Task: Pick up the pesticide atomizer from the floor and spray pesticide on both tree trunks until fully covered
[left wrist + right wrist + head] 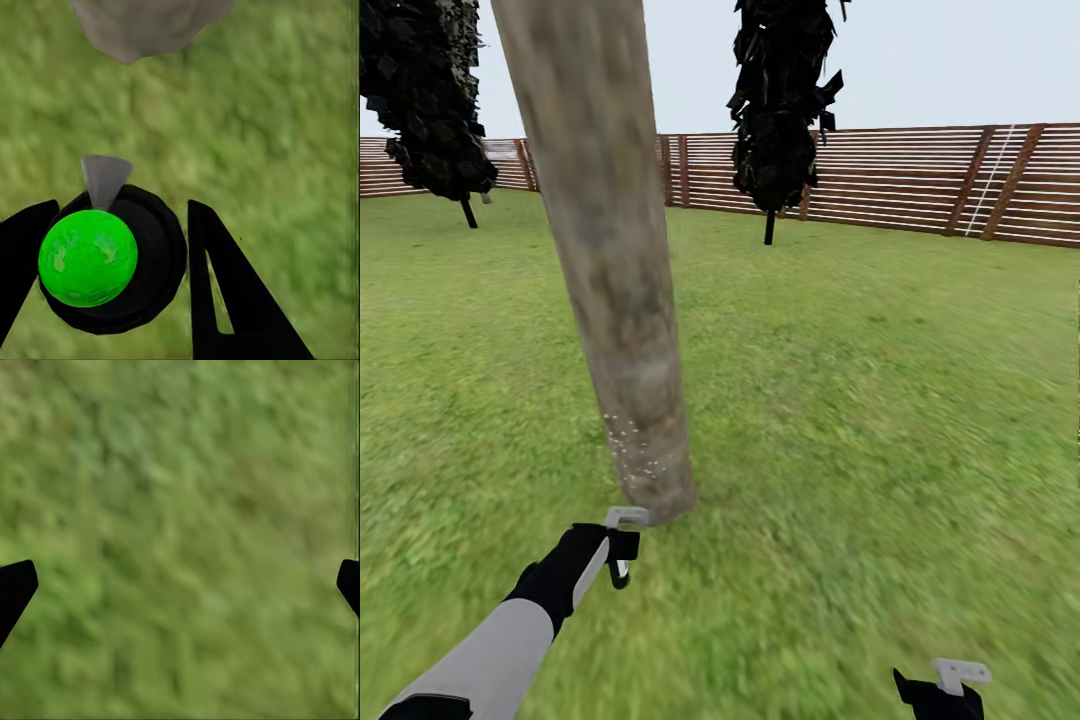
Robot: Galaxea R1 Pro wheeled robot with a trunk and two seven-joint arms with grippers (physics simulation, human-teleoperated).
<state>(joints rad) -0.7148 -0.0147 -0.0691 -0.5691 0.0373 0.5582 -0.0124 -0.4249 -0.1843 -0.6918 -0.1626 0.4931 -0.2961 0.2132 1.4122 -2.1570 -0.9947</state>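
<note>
One tree's thick mottled grey-brown trunk (622, 300) rises from the grass floor (840, 420) just ahead; its foliage is above the picture and the second tree is out of view. Pale specks (628, 445) dot the trunk near its base. My left gripper (619, 547) hangs just short of that base, shut on the pesticide atomizer (154, 281). The atomizer has a round black body with a bright green ball on it, and its grey nozzle (103, 178) points toward the trunk's foot (146, 26). My right gripper (952, 688) is low at the right, open over bare grass (180, 540).
Two dark cypress-like trees (775, 110) (430, 100) with thin black stems stand farther back. A brown slatted fence (920, 180) closes the lawn behind them. Open grass stretches to the right of the trunk.
</note>
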